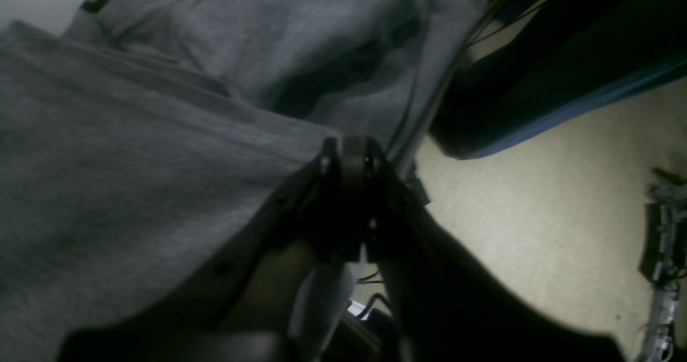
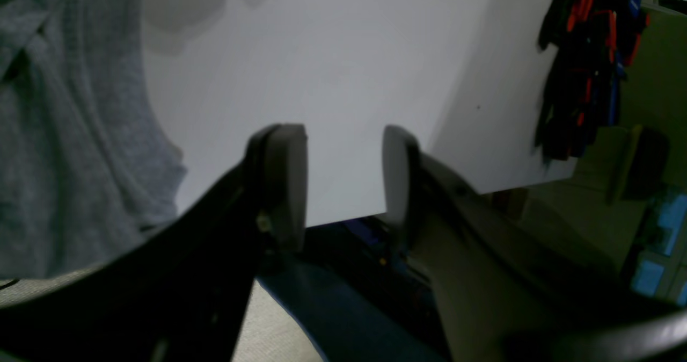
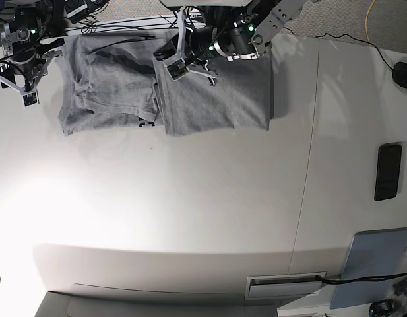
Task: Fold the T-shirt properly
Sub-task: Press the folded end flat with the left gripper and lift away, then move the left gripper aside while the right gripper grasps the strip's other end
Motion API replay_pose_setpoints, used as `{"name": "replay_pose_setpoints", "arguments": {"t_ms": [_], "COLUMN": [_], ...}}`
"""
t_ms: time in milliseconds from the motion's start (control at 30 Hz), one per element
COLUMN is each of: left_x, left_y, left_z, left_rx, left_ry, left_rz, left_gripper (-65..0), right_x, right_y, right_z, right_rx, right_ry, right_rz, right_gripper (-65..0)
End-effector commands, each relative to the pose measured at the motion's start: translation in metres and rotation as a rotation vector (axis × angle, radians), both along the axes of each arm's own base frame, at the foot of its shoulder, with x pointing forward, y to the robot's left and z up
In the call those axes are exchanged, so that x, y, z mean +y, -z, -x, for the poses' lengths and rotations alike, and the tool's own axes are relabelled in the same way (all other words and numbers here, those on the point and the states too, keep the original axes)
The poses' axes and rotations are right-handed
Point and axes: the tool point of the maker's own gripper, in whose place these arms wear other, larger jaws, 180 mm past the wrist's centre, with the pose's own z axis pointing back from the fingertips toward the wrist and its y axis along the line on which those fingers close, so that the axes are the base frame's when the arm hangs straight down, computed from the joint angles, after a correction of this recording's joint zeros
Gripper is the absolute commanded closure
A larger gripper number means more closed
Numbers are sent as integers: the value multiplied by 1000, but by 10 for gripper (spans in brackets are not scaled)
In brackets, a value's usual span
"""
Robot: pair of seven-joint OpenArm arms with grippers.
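Note:
The grey T-shirt (image 3: 216, 99) lies along the far edge of the white table (image 3: 190, 211), partly folded, with its left part rumpled and a bit of black lettering showing at one hem. My left gripper (image 3: 183, 69) is over the shirt's middle. In the left wrist view its jaws (image 1: 351, 155) are shut on an edge of the T-shirt (image 1: 134, 163), which rises to the fingertips. My right gripper (image 3: 17, 89) is past the shirt's left end. It stands open (image 2: 343, 179) over bare table, with the T-shirt (image 2: 64, 163) beside it and nothing between the fingers.
A black flat device (image 3: 388, 172) and a grey slab (image 3: 378, 261) lie at the table's right side, with a dark mouse-like object (image 3: 404, 76) and a cable farther back. The table edge and carpet floor (image 1: 536, 217) are close behind the shirt. A pile of red, black and blue tools lies at the table's left edge.

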Motion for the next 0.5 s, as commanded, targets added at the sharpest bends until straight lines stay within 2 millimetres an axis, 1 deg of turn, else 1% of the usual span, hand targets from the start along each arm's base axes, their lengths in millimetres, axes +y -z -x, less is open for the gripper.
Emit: {"name": "replay_pose_setpoints", "arguments": {"t_ms": [0, 133, 167, 300, 333, 367, 400, 467], "left_x": [-6, -4, -4, -3, -3, -3, -3, -2], "left_y": [-14, -13, -13, -13, -13, -13, -13, -12], "left_z": [-3, -5, -6, -6, -6, -7, -7, -10], "left_rx": [-16, -17, -18, -18, -18, -19, -20, -37], "left_ry": [-4, -11, -14, -16, -16, -16, -16, -16], "left_rz": [53, 50, 49, 50, 49, 49, 49, 36], "left_gripper": [0, 0, -40, -308, -360, -394, -403, -402], "right_x": [-5, -5, -5, -5, -5, -5, -5, -5], "right_y": [-10, -10, -10, -10, -10, -10, -10, -10], "right_z": [-5, -5, -5, -4, -4, -4, -4, -4], "right_rx": [-21, -21, -22, -20, -20, -20, -20, -20], "right_ry": [-9, -9, -8, -6, -7, -7, -6, -6], "right_rz": [32, 32, 32, 33, 32, 33, 33, 32], "right_gripper": [-232, -232, -232, -232, -232, -232, -232, -232]}}
